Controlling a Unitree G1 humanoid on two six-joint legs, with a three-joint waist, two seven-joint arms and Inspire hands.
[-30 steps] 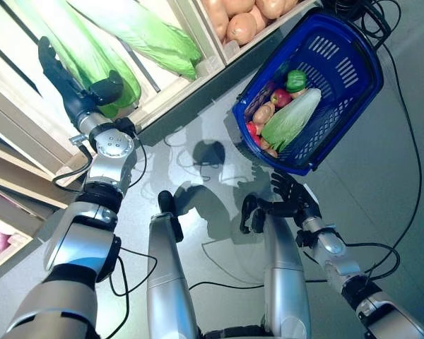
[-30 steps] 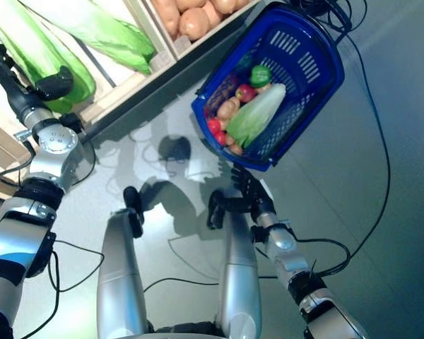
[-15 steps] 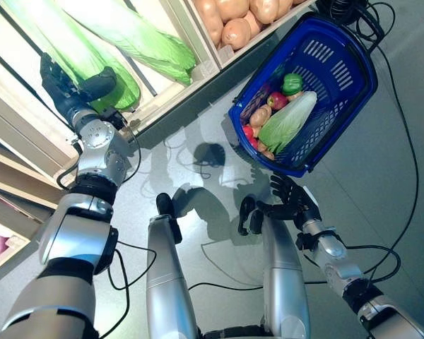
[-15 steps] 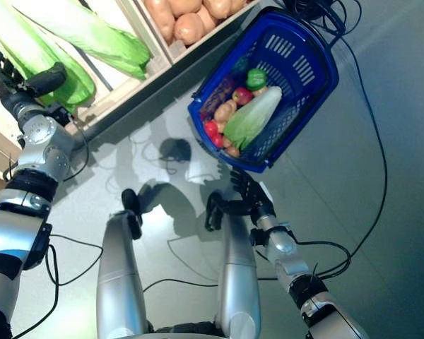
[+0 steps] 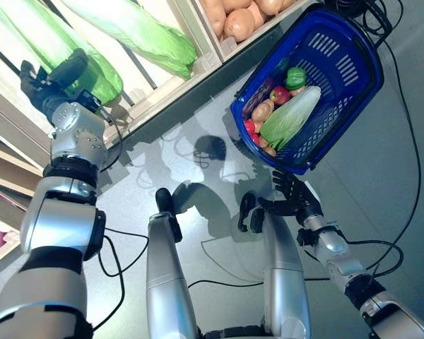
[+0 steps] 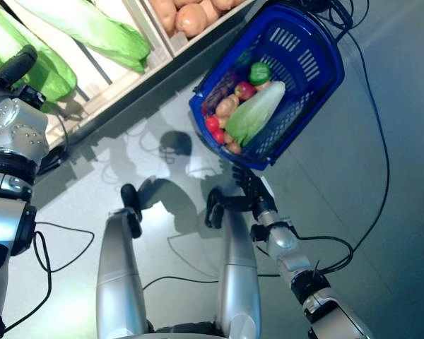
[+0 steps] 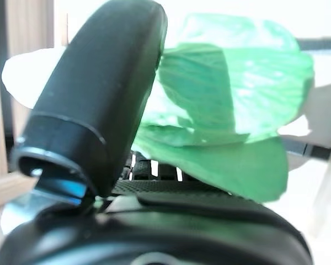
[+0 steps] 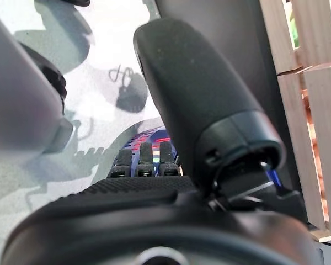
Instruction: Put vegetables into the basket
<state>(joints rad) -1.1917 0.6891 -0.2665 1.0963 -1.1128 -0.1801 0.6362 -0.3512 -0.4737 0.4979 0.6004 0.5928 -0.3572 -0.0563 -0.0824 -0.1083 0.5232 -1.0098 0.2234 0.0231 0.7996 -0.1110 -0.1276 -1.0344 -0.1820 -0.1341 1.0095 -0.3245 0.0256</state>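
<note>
- Left hand (image 5: 48,86) up at the wooden shelf (image 5: 150,90), against the nearer long green cabbage (image 5: 63,44). Thumb lies across the leafy end; fingers sit behind and under the leaves, so cannot tell whether they close on it.
- Second long cabbage (image 5: 138,28) lies in the next slot, apart from the fingers.
- Crate of potatoes (image 5: 240,20) farther along the shelf.
- Right hand (image 5: 291,200) low over the floor (image 5: 169,152), fingers spread and relaxed, holding nothing.
- Blue basket (image 5: 353,85) just beyond the right fingertips, not touching. It holds a cabbage (image 5: 291,116), a green pepper (image 5: 295,76), red and brown vegetables.
</note>
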